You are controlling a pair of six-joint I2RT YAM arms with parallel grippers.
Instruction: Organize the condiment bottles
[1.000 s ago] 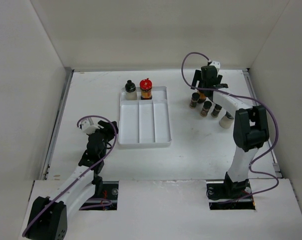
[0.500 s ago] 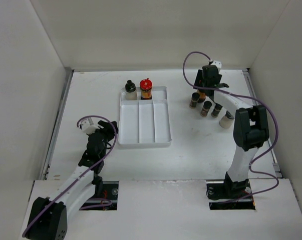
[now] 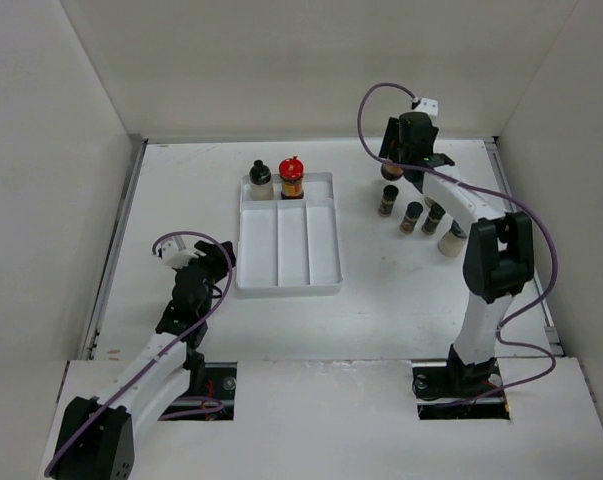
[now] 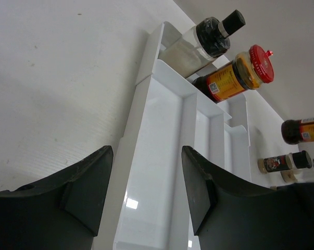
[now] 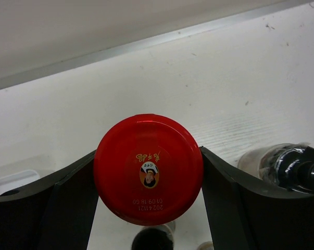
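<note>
Right wrist view shows me the red-capped bottle [image 5: 148, 169] from straight above, with my right end effector [image 5: 149, 174] clamped on its cap, a finger pressed against each side. From the top camera the bottle is at the far right of the table [image 3: 181, 200], upright, its long axis vertical beneath the end effector, with the small dark bottles [image 3: 411, 215] just nearer. The white tray [image 3: 306, 255] lies to the left and somewhat nearer, so I judge the carry runs leftward. My left end effector [image 3: 216, 260] rests by the tray's near-left corner, jaws apart and empty. The right arm is the one placed for this.
</note>
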